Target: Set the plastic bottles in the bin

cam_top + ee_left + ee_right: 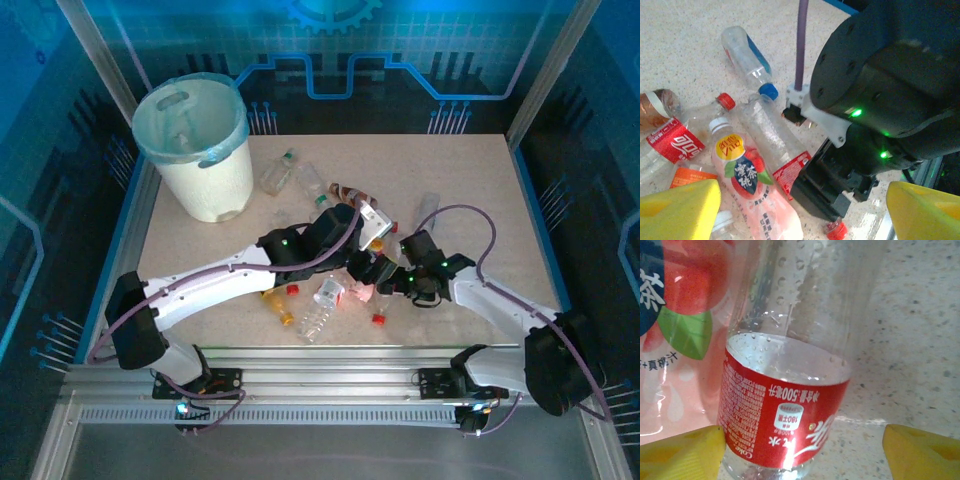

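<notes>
Clear crinkly plastic is piled in the middle of the table (470, 180); the bottles (316, 320) lie on their sides in a loose heap, mostly see-through with red, white or orange bits; a pink peach-drink bottle (757, 200) with a white cap sits right against a red-label bottle (785, 410), which is dimpled up top with droplets beading inside; a blue-capped bottle (747, 57) lies a bit apart from those two, and a brownish bottle (655, 102) pokes in at the edge of the left wrist view.

Tabletop is a matte, speckled beige stone-look sheet; blue-lit walls (420, 40) with a circuit pattern box it in; ribbed aluminium rails (330, 365) run along the near edge.

The bin (215, 185) is a big round white bucket with a pale blue-green bag folded over the rim; it stands upright at the far left corner, close beside the nearest bottles of the heap.

The left gripper (800, 215) hangs over the heap with its yellow fingers wide apart, nothing clamped; the right gripper (802, 455) is down low and also spread, the red-label bottle between its fingers, one finger just beside the label and the other clear of it.
</notes>
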Controlling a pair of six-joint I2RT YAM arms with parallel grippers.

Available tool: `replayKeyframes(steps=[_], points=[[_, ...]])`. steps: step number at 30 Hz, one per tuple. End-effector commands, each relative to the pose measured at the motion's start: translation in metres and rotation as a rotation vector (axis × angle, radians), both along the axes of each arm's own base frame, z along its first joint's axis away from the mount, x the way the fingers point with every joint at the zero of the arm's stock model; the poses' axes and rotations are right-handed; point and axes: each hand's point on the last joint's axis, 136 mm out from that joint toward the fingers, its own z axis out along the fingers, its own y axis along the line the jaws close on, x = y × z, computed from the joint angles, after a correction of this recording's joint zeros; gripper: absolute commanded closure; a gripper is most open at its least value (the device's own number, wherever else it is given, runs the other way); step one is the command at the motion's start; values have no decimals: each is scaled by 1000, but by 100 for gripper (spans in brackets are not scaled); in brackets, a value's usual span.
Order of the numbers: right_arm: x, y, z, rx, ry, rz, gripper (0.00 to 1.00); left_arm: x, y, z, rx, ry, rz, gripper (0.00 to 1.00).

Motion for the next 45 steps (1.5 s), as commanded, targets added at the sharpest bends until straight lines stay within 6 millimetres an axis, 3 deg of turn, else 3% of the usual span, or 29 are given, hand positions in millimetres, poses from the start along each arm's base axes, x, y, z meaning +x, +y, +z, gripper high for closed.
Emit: replayKeyframes(steps=[1, 17, 27, 35, 45], points=[[-3, 3, -9, 20, 63, -7, 16, -1, -6, 11, -8, -22, -18, 13], [-11, -8, -27, -2, 116, -59, 15, -5, 7, -9, 15, 17, 21, 13], [-14, -15, -26, -24, 115, -75, 26, -2, 14, -14, 27, 22, 69, 12], [-20, -21, -12, -22, 66, -70, 37, 2, 19, -12, 28, 31, 102, 12], [-31, -22, 26, 50, -87, -59, 41, 20, 20, 14, -103, 100, 185, 11]])
